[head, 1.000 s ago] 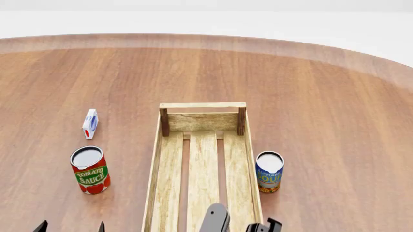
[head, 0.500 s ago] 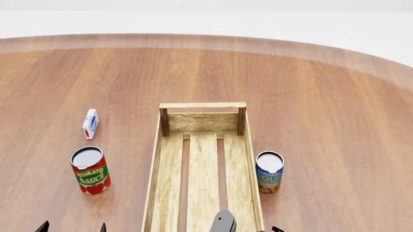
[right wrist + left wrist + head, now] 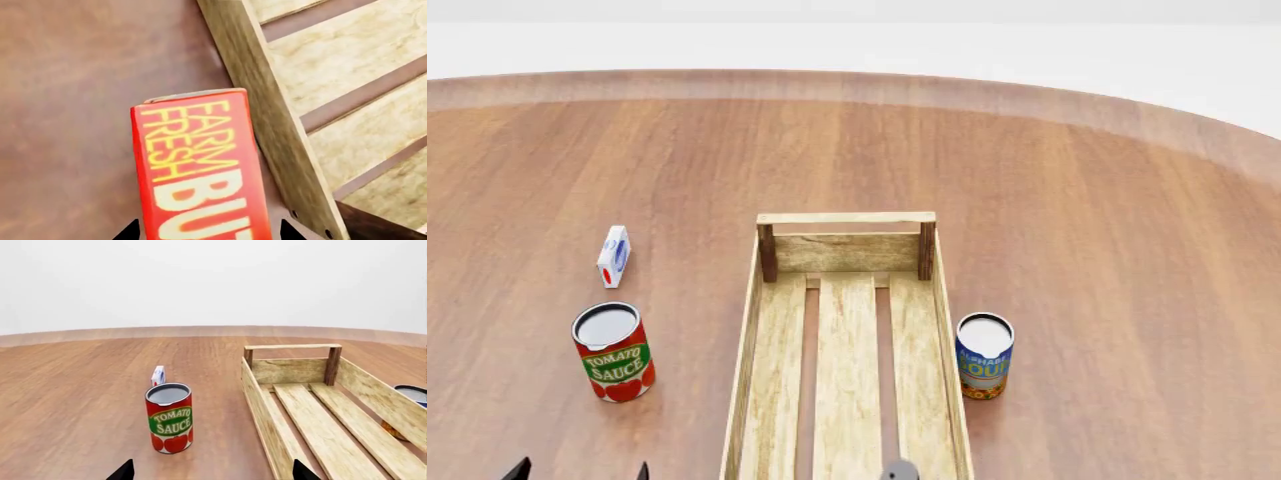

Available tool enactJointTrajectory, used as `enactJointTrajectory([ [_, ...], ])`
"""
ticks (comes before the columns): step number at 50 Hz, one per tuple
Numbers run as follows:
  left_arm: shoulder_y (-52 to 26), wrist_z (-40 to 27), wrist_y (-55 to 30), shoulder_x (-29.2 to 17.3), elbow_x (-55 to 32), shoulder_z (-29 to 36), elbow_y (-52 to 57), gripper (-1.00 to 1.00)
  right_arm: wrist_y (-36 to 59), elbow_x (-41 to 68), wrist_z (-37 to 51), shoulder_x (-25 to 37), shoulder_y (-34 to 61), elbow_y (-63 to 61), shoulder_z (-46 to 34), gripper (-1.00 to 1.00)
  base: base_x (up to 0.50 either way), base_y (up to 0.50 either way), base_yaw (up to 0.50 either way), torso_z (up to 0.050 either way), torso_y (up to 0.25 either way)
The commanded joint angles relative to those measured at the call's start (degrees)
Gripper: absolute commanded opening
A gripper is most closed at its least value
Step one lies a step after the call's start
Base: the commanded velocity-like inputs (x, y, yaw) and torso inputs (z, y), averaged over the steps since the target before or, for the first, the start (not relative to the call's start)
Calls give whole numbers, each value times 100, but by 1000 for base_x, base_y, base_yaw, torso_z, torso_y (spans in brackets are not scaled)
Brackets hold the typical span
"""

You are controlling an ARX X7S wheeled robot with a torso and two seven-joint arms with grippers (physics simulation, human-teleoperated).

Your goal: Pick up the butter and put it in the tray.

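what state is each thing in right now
butter: outside the tray, close by its side wall, between the right gripper's fingertips
tray: nothing in it
tomato sauce can: upright on the table
soup can: upright beside the tray
small box: on edge on the table
left gripper: open, holding nothing
right gripper: open around the butter, grip not clear
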Motion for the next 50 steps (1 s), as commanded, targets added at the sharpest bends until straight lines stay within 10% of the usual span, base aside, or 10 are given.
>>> enactJointTrajectory([
  [1,1,-20,-19,-24,-14,44,30,100,-533,-132,-173,-166,-158,679,-138,100,0,0,0,0,0],
  [7,6,-28,-32,-38,-27,64,51,100,-649,-169,-162,-202,-211,815,-153,100,0,0,0,0,0],
  [8,5,-31,-36,-40,-30,65,54,100,-642,-164,-153,-176,-220,759,-154,-100,0,0,0,0,0],
  [26,-7,-67,-47,-68,-70,104,65,100,-423,-30,5,-104,-229,416,-19,-100,0,1,1,0,0],
  [50,-18,-102,-30,-105,-209,83,58,100,2462,1627,1021,572,131,-2444,1688,-100,0,0,0,0,0],
])
